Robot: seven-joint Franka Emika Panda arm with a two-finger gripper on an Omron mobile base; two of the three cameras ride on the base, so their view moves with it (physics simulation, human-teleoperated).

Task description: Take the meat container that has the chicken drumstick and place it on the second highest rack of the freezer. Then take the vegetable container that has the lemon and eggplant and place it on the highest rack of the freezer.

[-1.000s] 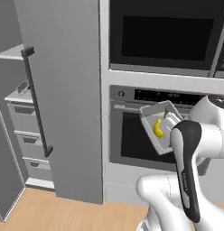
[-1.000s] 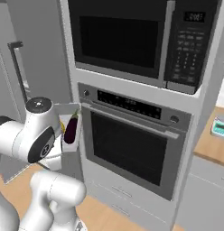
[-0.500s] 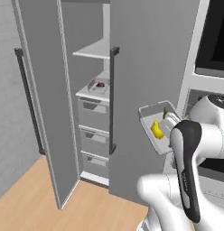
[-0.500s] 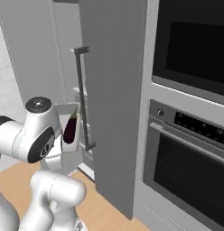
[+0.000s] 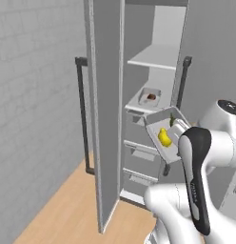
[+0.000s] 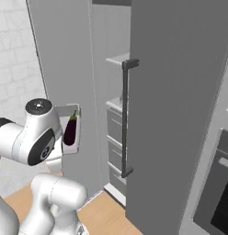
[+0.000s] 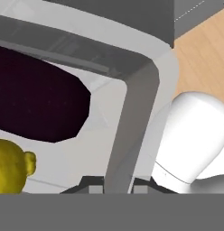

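Before the open tall grey freezer, fingers clamp the tilted white vegetable container's rim, holding yellow lemon and dark purple eggplant.

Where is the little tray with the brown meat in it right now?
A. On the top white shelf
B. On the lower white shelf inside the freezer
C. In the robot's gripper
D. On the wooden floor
B: the meat container with the chicken drumstick rests on the lower white shelf inside the freezer, below the highest rack.
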